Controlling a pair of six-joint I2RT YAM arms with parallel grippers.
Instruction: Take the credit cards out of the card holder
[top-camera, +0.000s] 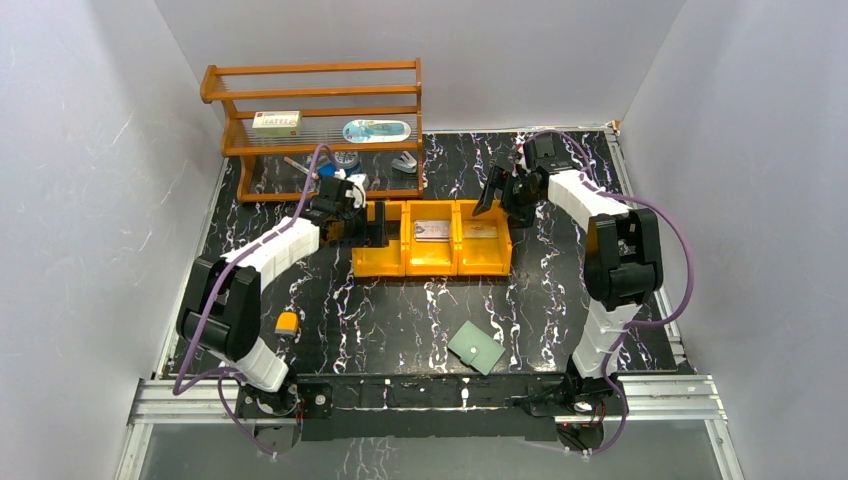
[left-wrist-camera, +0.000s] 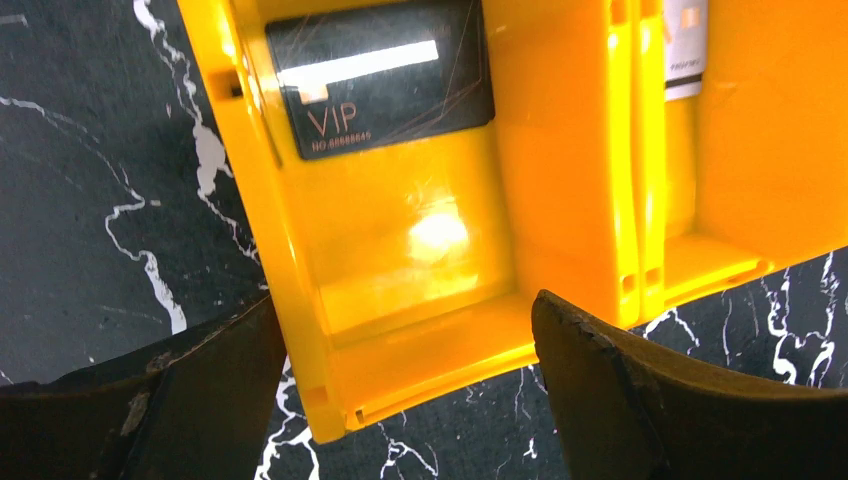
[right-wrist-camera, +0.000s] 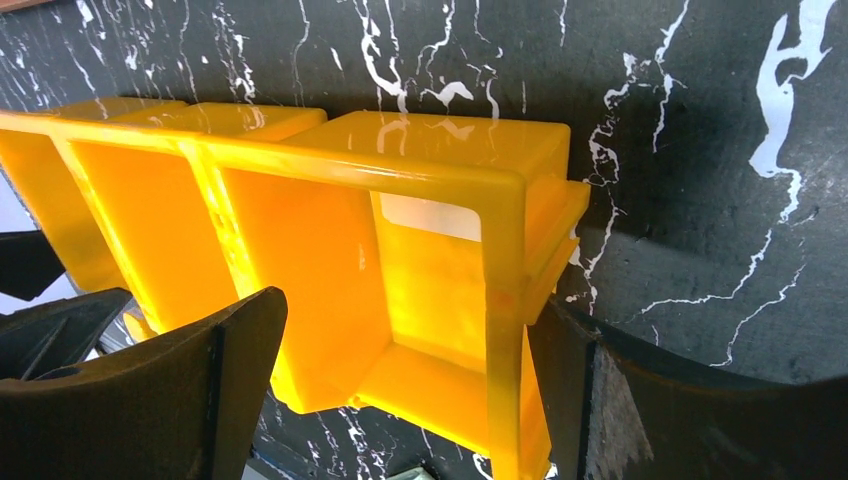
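The muted-green card holder (top-camera: 475, 347) lies flat near the table's front, far from both grippers. A black credit card (left-wrist-camera: 380, 75) marked VIP rests in the left compartment of the orange tray (top-camera: 430, 262). A silver-grey card (top-camera: 432, 230) lies in the middle compartment and a tan one (top-camera: 481, 230) in the right; the pale card (right-wrist-camera: 430, 215) also shows in the right wrist view. My left gripper (top-camera: 362, 226) (left-wrist-camera: 408, 312) hangs open over the tray's left compartment, holding nothing. My right gripper (top-camera: 496, 197) (right-wrist-camera: 405, 310) stands open and empty at the tray's right end wall.
A wooden rack (top-camera: 320, 95) stands at the back left with a white box (top-camera: 277, 122) and an oval blue item (top-camera: 376, 131) on it, small things beneath. A small yellow object (top-camera: 287, 322) sits by the left arm. White walls close in on three sides.
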